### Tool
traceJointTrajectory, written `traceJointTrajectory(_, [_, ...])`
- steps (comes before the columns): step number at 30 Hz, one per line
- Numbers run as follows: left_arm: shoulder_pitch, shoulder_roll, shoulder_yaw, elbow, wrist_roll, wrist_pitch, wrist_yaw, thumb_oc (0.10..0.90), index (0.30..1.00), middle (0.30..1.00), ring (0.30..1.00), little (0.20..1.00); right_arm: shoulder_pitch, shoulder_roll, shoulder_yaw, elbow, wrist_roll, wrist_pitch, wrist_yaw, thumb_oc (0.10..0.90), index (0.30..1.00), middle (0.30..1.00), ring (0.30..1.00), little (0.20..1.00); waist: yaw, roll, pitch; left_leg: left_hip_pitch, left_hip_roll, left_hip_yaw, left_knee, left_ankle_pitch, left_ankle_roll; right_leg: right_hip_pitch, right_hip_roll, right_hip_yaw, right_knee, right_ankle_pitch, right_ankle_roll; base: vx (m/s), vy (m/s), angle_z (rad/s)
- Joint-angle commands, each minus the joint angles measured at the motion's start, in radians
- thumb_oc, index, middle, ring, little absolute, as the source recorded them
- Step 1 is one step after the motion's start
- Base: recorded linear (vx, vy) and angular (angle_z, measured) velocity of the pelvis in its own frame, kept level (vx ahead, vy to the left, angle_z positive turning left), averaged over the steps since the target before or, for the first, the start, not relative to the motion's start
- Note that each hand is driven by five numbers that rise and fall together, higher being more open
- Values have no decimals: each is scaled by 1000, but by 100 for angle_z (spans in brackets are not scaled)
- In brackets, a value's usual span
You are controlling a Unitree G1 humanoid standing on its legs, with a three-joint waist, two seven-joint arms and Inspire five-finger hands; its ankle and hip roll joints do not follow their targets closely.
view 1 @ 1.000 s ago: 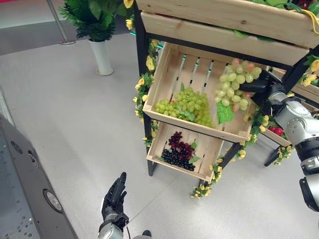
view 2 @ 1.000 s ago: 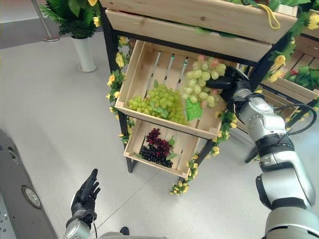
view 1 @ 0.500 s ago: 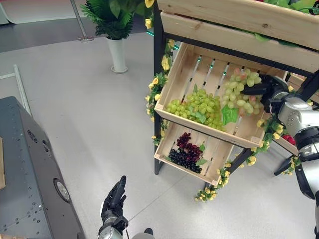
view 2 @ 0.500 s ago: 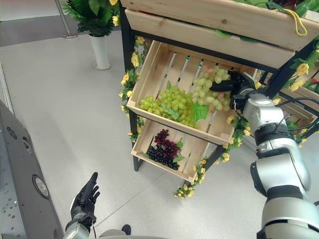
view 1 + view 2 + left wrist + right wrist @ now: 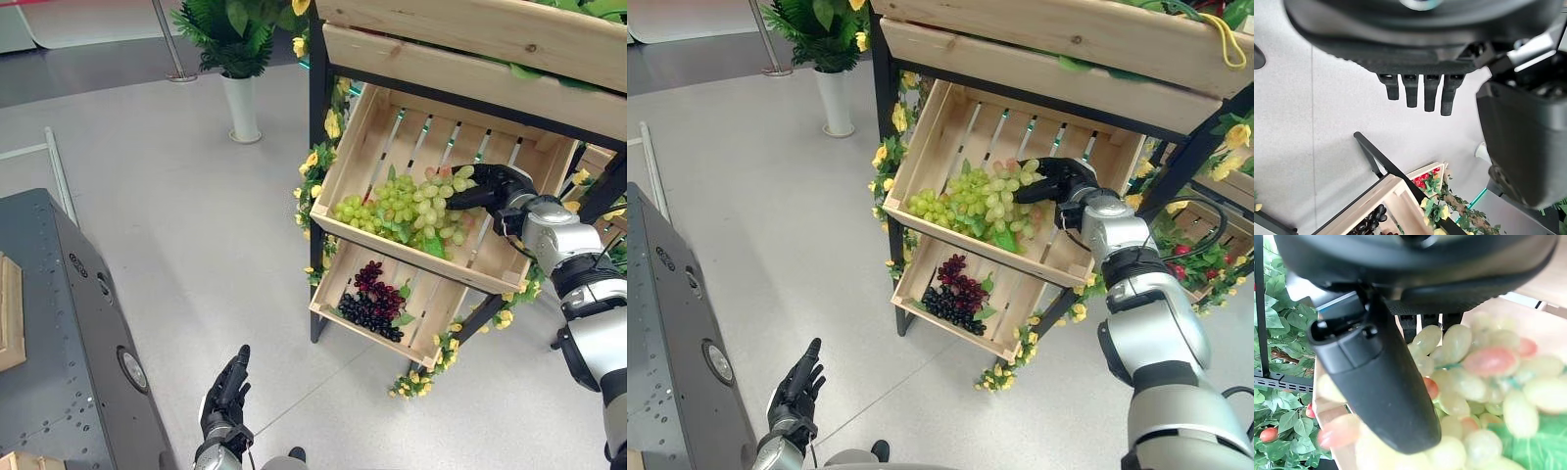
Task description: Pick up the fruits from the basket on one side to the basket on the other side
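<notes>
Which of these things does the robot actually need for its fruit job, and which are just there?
Needed: green grape bunch in its right hand; upper wooden crate; green grapes already lying there.

Just there: dark grapes in the lower crate; potted plant; left hand, idle.

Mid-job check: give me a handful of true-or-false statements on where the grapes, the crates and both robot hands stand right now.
1. The right robot hand is curled on the green grape bunch. True.
2. That bunch hangs over the floor, clear of the stand. False: it is inside the upper wooden crate, against the other green grapes.
3. The dark grapes lie in the lower crate. True.
4. The left robot hand grips the dark grapes. False: it is low over the floor, fingers straight, holding nothing.
5. A potted plant stands on the floor beside the stand. True.
</notes>
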Motion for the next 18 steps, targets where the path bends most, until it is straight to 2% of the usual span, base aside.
traceJointTrajectory(1, [-84,13,-87,-40,7,-74,-36,800,900,900,900,900,-202,-67,65,-86,-70,-166,-111,800,900,900,900,900,17,-33,-60,36,-37,-9,2,-185,-10,21,-26,-9,6,-64,0,-6,-2,-4])
traceJointTrajectory(5, [-91,11,-95,-51,3,-76,-24,800,900,900,900,900,-184,-65,82,-144,-146,-124,-183,800,900,900,900,900,4,-29,-59,33,-35,0,2,-184,-9,13,-26,-1,6,-61,2,-3,-1,-1])
traceJointTrajectory(8, [-95,11,-99,-56,0,-78,-17,800,900,900,900,900,-187,-68,107,-169,-208,-121,-221,800,900,900,900,900,-2,-26,-57,30,-35,5,2,-183,-8,9,-26,6,6,-60,2,-6,-1,-1])
traceJointTrajectory(15, [-102,8,-106,-71,-15,-83,3,800,900,900,900,900,-178,-97,178,-346,-366,-81,-300,800,900,900,900,900,-28,-21,-55,26,-34,20,2,-182,-7,-2,-26,22,6,-58,6,-8,0,-7])
traceJointTrajectory(18, [-92,1,-106,-79,-12,-86,9,800,900,900,900,900,-127,-94,166,-470,-398,-84,-336,800,900,900,900,900,-38,-19,-56,24,-33,25,2,-183,-5,-5,-26,29,6,-60,6,-6,-1,-5])
